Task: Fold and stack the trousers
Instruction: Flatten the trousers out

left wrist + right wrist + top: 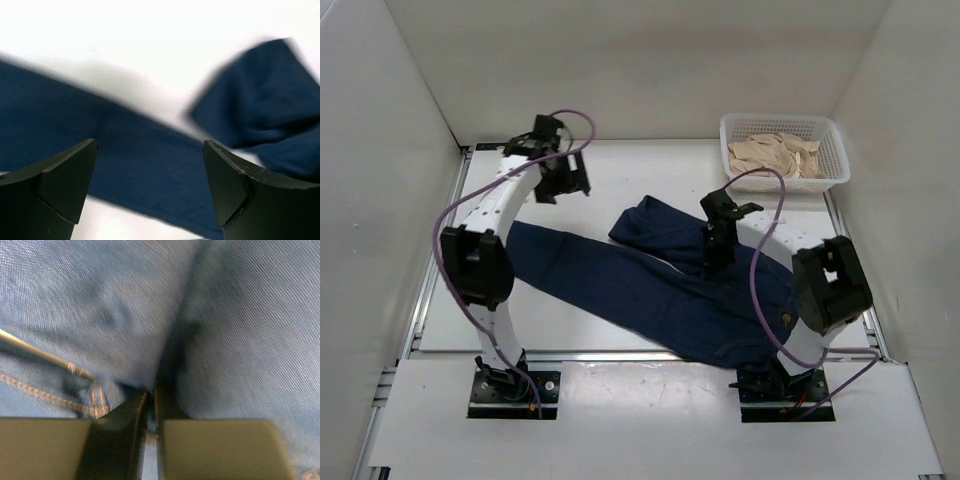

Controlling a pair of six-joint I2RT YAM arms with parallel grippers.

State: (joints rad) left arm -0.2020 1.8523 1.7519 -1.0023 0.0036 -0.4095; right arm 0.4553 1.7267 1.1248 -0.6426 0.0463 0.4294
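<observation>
Down on the denim near the orange-stitched seam, the right hand (151,392) is just starting to open its fingers, probably to lift that part for a fold. The trousers lie diagonally on the surface (650,170), with one leg stretched left, the other doubled back toward the middle, and the waistband near the right arm's base. The left hand (150,145) hangs clear of the cloth with fingers apart, seemingly lining up on the long leg. A basket (790,183) of beige cloth sits apart in the far right corner.
</observation>
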